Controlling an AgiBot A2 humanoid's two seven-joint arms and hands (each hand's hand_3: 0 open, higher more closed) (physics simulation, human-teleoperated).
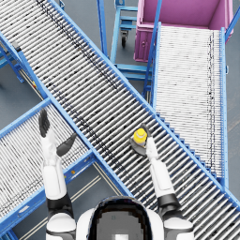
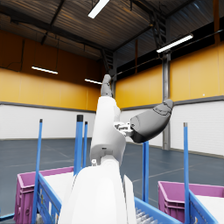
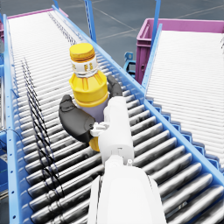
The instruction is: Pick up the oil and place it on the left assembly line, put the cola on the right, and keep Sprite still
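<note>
**While the oil bottle (image 1: 139, 135) is gripped, the left conveyor (image 1: 21, 150) is its goal**

Since the right hand (image 1: 143, 146) has its fingers wrapped round the yellow-capped bottle, just right of the head view's centre over the middle roller conveyor (image 1: 84, 84), the pick-up step looks in hand. Whether the bottle is clear of the rollers I cannot tell. The left hand (image 1: 50, 138) is raised at lower left, fingers spread, holding nothing. The next move calls for an upright carry across the blue rail.
</note>
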